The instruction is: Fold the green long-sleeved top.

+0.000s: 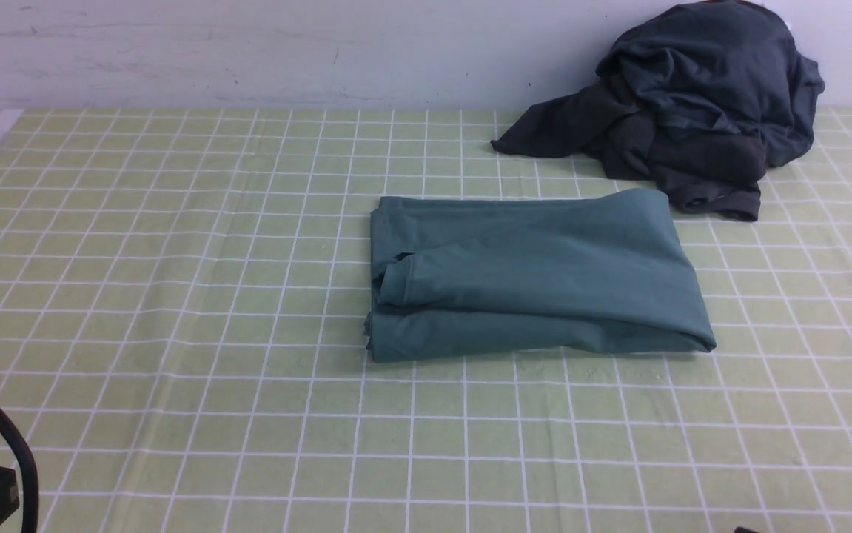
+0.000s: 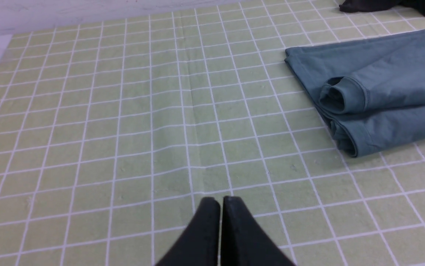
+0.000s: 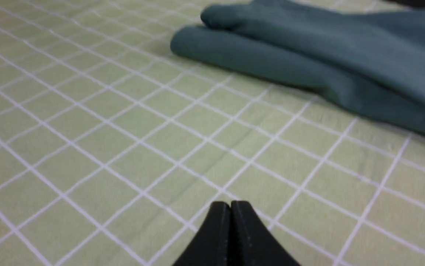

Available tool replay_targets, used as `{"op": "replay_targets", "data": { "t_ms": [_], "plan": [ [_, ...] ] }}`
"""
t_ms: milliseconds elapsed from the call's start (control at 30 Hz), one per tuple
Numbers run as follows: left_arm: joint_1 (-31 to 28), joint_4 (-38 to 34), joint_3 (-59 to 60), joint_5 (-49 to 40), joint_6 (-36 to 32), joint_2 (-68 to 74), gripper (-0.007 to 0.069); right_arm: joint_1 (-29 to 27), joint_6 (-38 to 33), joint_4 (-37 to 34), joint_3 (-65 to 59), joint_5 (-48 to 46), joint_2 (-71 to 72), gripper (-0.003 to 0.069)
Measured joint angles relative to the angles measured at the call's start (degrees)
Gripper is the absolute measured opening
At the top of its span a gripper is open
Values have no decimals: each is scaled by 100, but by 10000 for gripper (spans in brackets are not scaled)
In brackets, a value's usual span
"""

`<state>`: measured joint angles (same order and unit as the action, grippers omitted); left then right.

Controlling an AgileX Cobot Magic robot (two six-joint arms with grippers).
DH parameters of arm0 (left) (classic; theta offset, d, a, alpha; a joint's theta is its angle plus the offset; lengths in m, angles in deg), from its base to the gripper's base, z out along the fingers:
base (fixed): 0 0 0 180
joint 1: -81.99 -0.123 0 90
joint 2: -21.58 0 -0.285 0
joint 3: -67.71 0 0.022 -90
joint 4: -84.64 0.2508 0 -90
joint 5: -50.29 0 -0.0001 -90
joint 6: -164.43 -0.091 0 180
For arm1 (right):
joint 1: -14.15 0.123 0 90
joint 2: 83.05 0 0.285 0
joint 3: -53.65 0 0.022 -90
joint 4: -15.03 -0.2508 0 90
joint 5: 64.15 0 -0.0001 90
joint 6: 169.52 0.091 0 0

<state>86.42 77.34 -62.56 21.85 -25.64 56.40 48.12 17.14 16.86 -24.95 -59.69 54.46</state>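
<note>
Front view: the green top (image 1: 537, 277) lies folded into a rough rectangle at centre-right on the checked tablecloth (image 1: 174, 296), below the dark clothes pile (image 1: 692, 111); folding looks finished.

Left wrist view: left gripper (image 2: 220, 201) pressed together, empty, top at upper right.

Right wrist view: right gripper (image 3: 230, 205) likewise together, holding nothing.

green top (image 1: 537, 277), folded rect, mid-table
</note>
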Motion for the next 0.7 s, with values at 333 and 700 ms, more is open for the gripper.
{"op": "replay_targets", "data": {
  "t_ms": [333,700],
  "plan": [
    [0,0,0,0,0,0,-3,-689,-48,-601,-5,-1460,2444,-14],
    [0,0,0,0,0,0,-3,-3036,-233,-493,1,-2488,3532,-14]
  ]
}}
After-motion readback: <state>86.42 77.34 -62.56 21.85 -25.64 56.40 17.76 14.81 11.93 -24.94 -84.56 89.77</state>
